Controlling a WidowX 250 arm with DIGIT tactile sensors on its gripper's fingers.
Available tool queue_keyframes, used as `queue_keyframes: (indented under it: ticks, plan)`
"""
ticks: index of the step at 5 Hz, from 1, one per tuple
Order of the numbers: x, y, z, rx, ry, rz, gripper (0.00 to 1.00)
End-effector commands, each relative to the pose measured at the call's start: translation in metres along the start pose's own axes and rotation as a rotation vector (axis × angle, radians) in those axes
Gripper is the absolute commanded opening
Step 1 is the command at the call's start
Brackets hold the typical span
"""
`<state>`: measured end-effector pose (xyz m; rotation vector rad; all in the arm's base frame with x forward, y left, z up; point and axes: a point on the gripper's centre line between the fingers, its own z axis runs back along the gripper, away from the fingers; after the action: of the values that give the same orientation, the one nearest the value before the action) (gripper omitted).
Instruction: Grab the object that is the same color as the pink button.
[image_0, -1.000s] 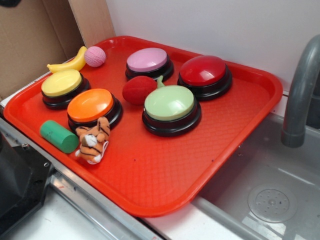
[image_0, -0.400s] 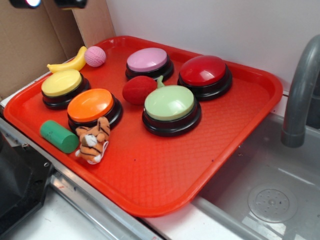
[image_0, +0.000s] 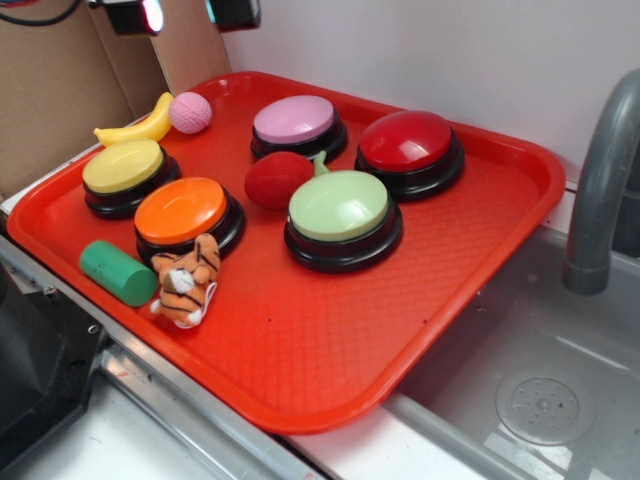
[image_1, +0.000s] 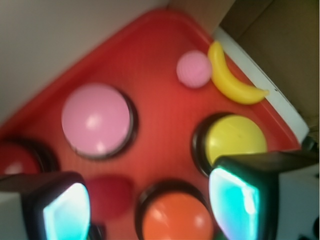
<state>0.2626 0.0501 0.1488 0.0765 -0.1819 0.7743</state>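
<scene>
The small, round, dimpled pink ball (image_0: 190, 112), with no long axis, sits upper left on the red tray (image_0: 480, 240), touching the banana (image_0: 140, 125) near the tray's far rim, bare tray between it and the pink button (image_0: 295, 120), while the hand (image_1: 150, 207), fingers apart, hangs above empty.

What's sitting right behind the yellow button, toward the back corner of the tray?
Behind the yellow button lie a toy banana and the small pink ball, side by side near the red tray rim. Whether they touch cannot be told. The gripper hangs open above.
</scene>
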Motion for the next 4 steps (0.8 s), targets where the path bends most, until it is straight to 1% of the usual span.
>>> queue_keyframes:
  ticks: [1, 2, 3, 4]
  plan:
    - [0.049, 0.025, -0.04, 0.032, -0.189, 0.352, 1.0]
    - [0.062, 0.036, -0.068, 0.069, -0.199, 0.452, 1.0]
    - [0.067, 0.047, -0.089, 0.13, -0.181, 0.537, 1.0]
    - [0.066, 0.055, -0.105, 0.189, -0.185, 0.6, 1.0]
